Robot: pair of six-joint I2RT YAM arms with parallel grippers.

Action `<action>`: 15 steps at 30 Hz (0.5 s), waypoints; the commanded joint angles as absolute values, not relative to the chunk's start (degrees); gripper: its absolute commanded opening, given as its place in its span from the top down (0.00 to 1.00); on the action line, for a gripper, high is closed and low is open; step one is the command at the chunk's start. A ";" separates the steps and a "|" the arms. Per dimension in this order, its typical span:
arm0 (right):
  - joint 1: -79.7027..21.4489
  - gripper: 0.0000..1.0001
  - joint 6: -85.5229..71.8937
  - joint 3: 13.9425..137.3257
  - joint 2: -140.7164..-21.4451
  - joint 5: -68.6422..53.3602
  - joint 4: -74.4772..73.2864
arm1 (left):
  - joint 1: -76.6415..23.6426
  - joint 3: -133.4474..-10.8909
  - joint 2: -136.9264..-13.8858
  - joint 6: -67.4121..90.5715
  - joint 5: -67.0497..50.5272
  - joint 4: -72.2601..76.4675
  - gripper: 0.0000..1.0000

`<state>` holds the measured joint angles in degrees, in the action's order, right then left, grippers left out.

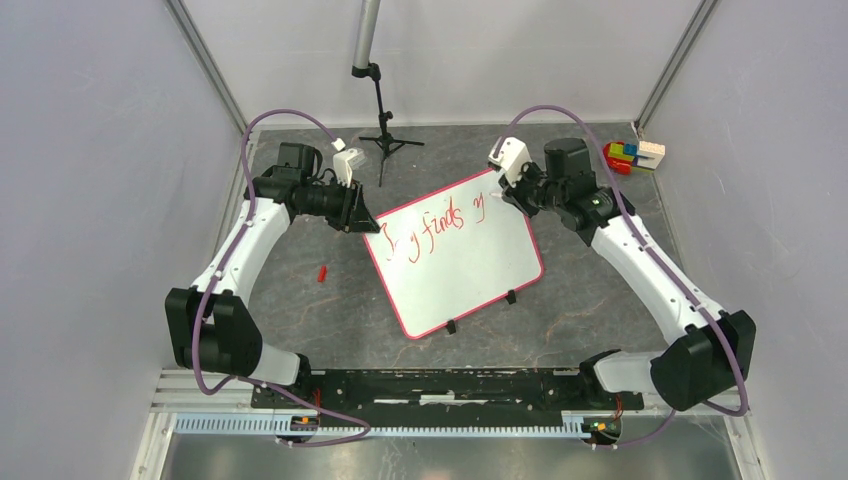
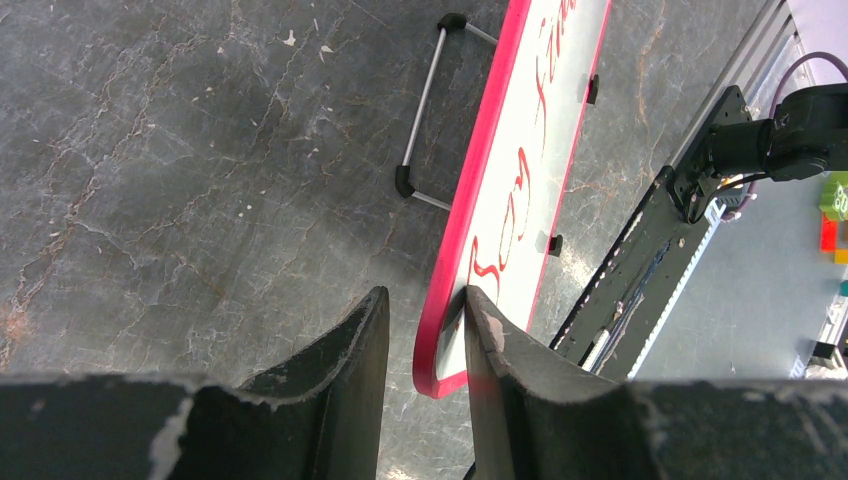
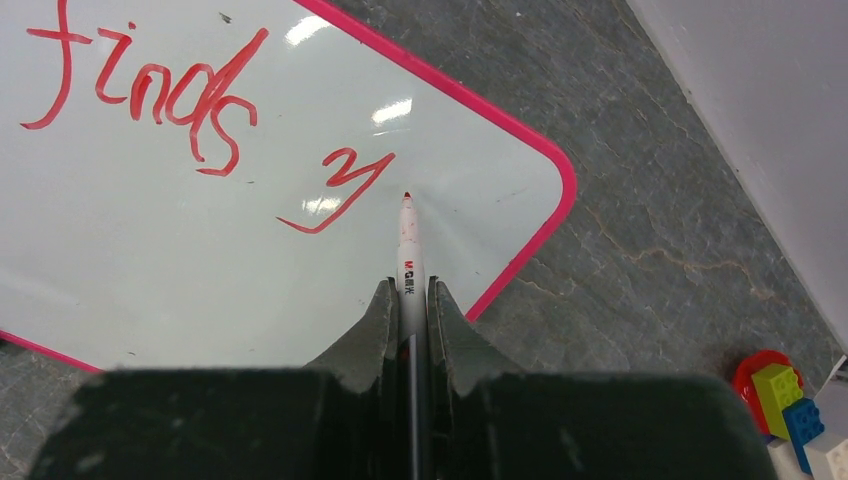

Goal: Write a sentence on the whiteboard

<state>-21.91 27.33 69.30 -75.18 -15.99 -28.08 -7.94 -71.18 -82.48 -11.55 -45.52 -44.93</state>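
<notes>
Toward the counter's (image 1: 330, 320) far edge, the right gripper (image 3: 408, 290) clamps a marker (image 3: 407, 235) by the sentence's (image 3: 205, 105) barely begun third word, much seemingly left; the left gripper (image 2: 425, 292), jaws apart, straddles the whiteboard's (image 2: 520, 180) corner.

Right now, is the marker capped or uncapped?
Uncapped: the marker in the right gripper shows a bare red tip pointing at the whiteboard.

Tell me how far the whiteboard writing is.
Done: the sentence runs to "finds" and a "y" on the whiteboard. In hand: the right gripper holds the marker, tip by that "y"; the left gripper straddles a board corner. Left: probably more words; the lower half is blank.
</notes>
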 commanded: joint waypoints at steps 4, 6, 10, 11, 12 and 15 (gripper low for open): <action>-21.98 1.00 27.77 70.59 -76.11 -17.20 -26.11 | -7.93 -71.43 -82.10 -12.90 -46.14 -44.82 0.60; -21.95 1.00 27.77 70.83 -76.42 -17.30 -26.02 | -7.97 -71.46 -82.25 -12.88 -46.14 -44.82 0.60; -22.02 1.00 27.86 71.15 -76.91 -17.94 -26.02 | -7.99 -71.39 -82.24 -12.97 -46.06 -44.82 0.60; -22.06 1.00 27.78 71.14 -77.07 -18.23 -26.02 | -7.95 -71.37 -82.22 -13.00 -46.07 -44.77 0.60; -22.13 1.00 27.77 71.12 -77.06 -18.39 -26.09 | -7.93 -71.37 -82.22 -13.00 -46.06 -44.81 0.60; -22.45 1.00 27.77 70.86 -77.21 -18.48 -26.17 | -7.93 -71.28 -82.30 -13.05 -45.99 -44.77 0.60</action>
<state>-22.04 27.33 69.30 -76.97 -17.12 -27.88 -7.94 -71.18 -82.48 -11.55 -45.50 -44.93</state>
